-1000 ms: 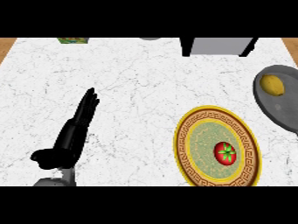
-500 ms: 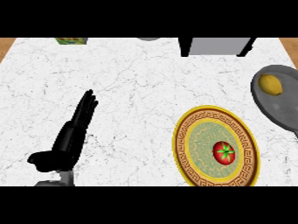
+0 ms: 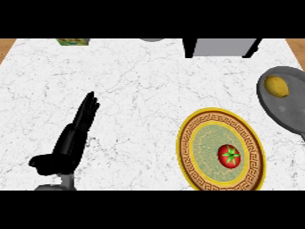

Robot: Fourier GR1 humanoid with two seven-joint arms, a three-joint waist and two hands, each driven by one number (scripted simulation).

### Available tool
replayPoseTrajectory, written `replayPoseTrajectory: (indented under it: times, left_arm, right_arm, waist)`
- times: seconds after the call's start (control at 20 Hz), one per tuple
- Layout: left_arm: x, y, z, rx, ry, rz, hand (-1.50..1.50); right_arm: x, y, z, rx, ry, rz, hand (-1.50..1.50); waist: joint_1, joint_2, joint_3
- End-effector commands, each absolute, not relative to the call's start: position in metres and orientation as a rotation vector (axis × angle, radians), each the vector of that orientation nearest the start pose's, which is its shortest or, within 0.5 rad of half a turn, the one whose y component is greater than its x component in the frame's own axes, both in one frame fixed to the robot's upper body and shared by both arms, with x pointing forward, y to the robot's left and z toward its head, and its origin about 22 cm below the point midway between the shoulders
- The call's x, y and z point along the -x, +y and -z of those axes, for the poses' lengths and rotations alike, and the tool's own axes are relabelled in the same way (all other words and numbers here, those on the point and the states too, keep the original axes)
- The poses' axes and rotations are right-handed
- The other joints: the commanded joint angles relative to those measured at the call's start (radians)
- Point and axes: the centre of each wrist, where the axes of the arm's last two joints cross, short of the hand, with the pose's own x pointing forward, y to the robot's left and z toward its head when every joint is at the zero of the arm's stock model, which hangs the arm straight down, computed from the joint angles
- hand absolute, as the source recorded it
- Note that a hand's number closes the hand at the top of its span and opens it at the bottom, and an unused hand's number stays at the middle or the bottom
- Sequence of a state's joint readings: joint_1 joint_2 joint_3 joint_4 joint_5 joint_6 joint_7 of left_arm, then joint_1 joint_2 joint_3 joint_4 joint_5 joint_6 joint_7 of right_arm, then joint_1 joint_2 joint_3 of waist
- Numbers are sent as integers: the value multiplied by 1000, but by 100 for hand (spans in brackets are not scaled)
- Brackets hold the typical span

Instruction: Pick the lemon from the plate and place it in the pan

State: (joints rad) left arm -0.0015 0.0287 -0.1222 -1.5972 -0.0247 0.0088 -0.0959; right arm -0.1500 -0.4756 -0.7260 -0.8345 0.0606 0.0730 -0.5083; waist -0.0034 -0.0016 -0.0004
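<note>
head view, left hand (image 3: pixel 67 142): comes in from the lower edge at the view's left, fingers straight and together, pointing up the counter. Holds nothing, touches nothing. Reads as resting, parked well apart from the work side.
head view, right hand: not in view, so no call on its fingers.
head view, lemon (image 3: pixel 277 86): lies in the pan, upper left part of the bowl, near the rim. Nothing on it or over it.
head view, pan (image 3: pixel 300 107): grey, at the right edge, handle running down toward the lower right. Just beside the plate, not touching that I can tell.
head view, plate (image 3: pixel 212 134): gold patterned rim, right of centre. No lemon on it.
head view, tomato (image 3: pixel 229 156): red, green stem up, sits on the plate's lower right. Not the task's thing, so it makes sense that it's left there.
head view, counter (image 3: pixel 135 85): white marble; a green box (image 3: pixel 74 41), a grey round thing and a grey block cut off along the far edge, well clear.
task status: my read, lemon is where it should be, placing looks done. Nothing left but keeping the hands clear.
risk: low; the lemon is round but the pan wall should hold it.
</note>
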Motion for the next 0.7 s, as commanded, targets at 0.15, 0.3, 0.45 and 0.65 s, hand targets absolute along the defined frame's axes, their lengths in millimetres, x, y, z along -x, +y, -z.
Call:
replayPoseTrajectory:
  times: [0.15, 0.3, 0.45, 0.65]
  left_arm:
    - [-240, 210, -7, 71, -1702, 122, 0]
    - [-245, 210, -7, 61, -1697, 122, 0]
    - [-246, 194, 0, 59, -1692, 137, 0]
    - [-246, 202, -8, 67, -1698, 128, 0]
  right_arm:
    - [-181, -503, 20, 805, -1527, 199, -150]
    - [-172, -510, 7, 803, -1535, 216, -150]
    - [-164, -491, 11, 826, -1521, 167, -150]
    - [-176, -501, 19, 943, -1500, 132, -150]
  waist:
    - [4, 1, 0]
    - [3, 1, 0]
    - [-2, 1, 0]
    - [5, 2, 1]
